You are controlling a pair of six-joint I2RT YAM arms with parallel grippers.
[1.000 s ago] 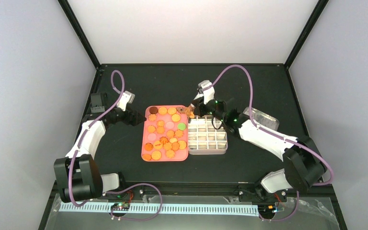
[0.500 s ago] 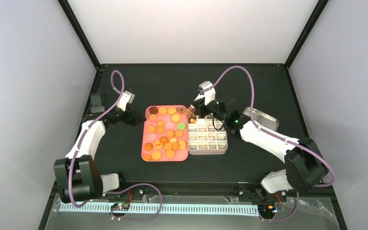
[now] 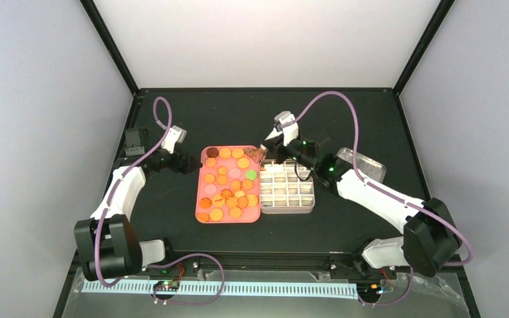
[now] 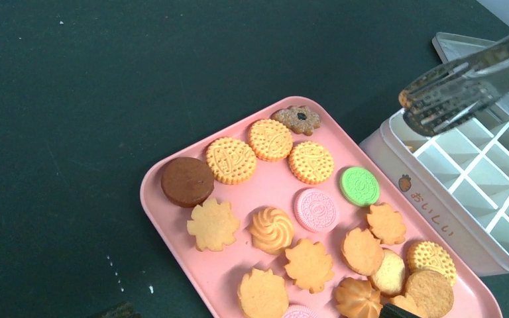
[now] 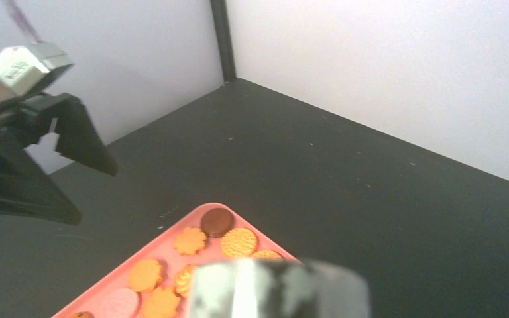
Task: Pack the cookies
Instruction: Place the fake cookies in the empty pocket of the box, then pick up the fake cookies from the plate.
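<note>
Tray (image 4: 172, 222): pink, lying lengthwise between my two arms on the black table (image 4: 106, 79).
Cookies (image 4: 270, 228): spread in a single layer all over the tray. Most are orange, with a few pink, one green and one dark brown at the far left corner.
Box (image 4: 437, 218): white, divided into cells, and touching the tray's right side. Every cell I can see from my left wrist is bare except the far left corner one, where a bit of an orange-brown cookie shows. The far corner cell is partly hidden behind the tongs.
Left gripper (image 3: 191, 163): fingers spread wide and holding nothing. It hovers just beside the tray's far left corner.
Right gripper (image 3: 275, 149): clamped around the handle end of the tongs, out beyond the box's far edge.
Tongs (image 4: 460, 83): metal, with tips close together, poised above where the tray's far right corner meets the box. I can't tell whether anything sits between the tips.
Lid (image 3: 364, 164): clear, and set aside to the right of the box.
Done: very little, by my reckoning, since almost all the cells I can see are unfilled.
Left: nearly the whole tray of cookies has to go into cells, and then probably the lid goes on.
</note>
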